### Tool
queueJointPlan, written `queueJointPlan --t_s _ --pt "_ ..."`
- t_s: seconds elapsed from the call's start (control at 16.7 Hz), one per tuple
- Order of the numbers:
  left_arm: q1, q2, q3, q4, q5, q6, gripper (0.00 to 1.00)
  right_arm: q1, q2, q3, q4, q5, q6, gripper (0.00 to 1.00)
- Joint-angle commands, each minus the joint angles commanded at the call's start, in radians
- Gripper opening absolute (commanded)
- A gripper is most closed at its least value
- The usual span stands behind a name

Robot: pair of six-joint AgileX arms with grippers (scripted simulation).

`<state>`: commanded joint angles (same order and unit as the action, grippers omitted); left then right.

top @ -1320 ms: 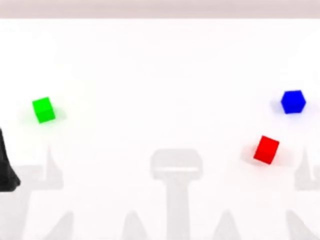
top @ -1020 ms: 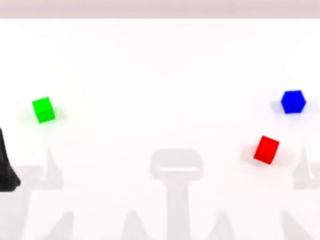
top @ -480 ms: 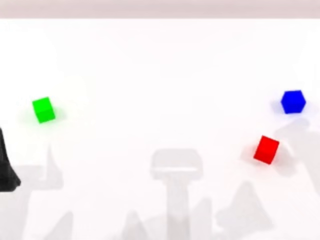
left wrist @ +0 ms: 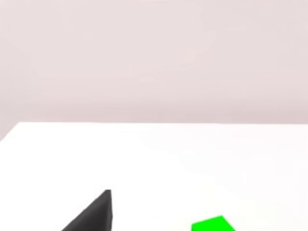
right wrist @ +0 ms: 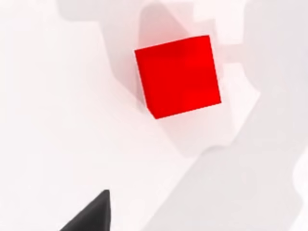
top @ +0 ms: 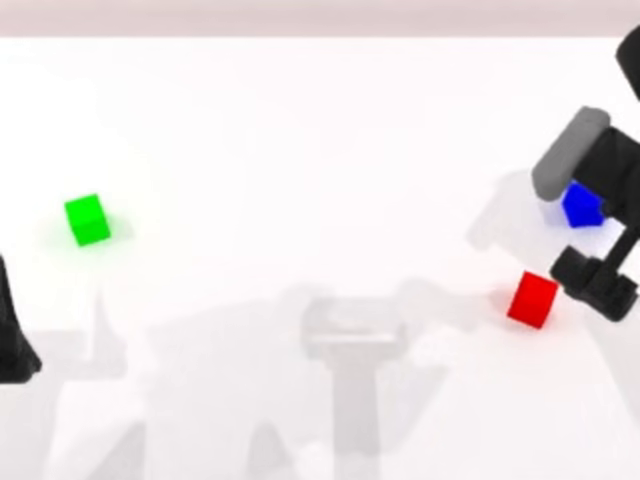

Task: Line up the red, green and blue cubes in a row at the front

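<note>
the right arm (top: 600, 160), absent from the top view half a second earlier, had been brought in over the table's right side. its body was seen partly covering the blue cube (top: 581, 206), and the right gripper (top: 597, 282) was held just to the right of the red cube (top: 532, 299), not touching it. whether its jaws were spread or pressed together could not be told. in the right wrist view the red cube (right wrist: 177, 76) was seen below the camera, resting alone on the white table (right wrist: 57, 120), with one dark fingertip (right wrist: 91, 214) at the frame's edge. none of the three cubes had been shifted.

the left arm (top: 12, 335) was left parked at the table's left edge, as before; its jaws could not be judged either. the green cube (top: 87, 219) was found far to the left, well apart from the other two.

broad bare surface was left open between the green cube and the red one. the blue cube lay near the right edge, behind the red cube.
</note>
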<state>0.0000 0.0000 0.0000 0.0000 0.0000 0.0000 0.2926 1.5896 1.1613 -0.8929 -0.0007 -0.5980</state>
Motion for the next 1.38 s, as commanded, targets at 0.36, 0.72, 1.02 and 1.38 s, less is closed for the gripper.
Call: queueJointPlan --t_s 0.36,0.72,1.02,1.38 --pt "0.0 0.0 0.0 0.0 0.0 0.0 1.0 0.061 0.31 0.258 -0.175 0.001 -0.127 1.0" --pt "0.0 0.0 0.0 0.0 0.0 0.0 1.0 0.068 0.345 0.288 -0.193 0.002 -0.14 1.0" --pt "0.0 0.0 0.0 0.0 0.0 0.0 1.0 0.067 0.372 0.238 -0.118 0.002 -0.14 1.0" --pt "0.0 0.0 0.0 0.0 0.0 0.0 1.0 0.069 0.471 0.109 0.116 0.003 -0.136 1.0"
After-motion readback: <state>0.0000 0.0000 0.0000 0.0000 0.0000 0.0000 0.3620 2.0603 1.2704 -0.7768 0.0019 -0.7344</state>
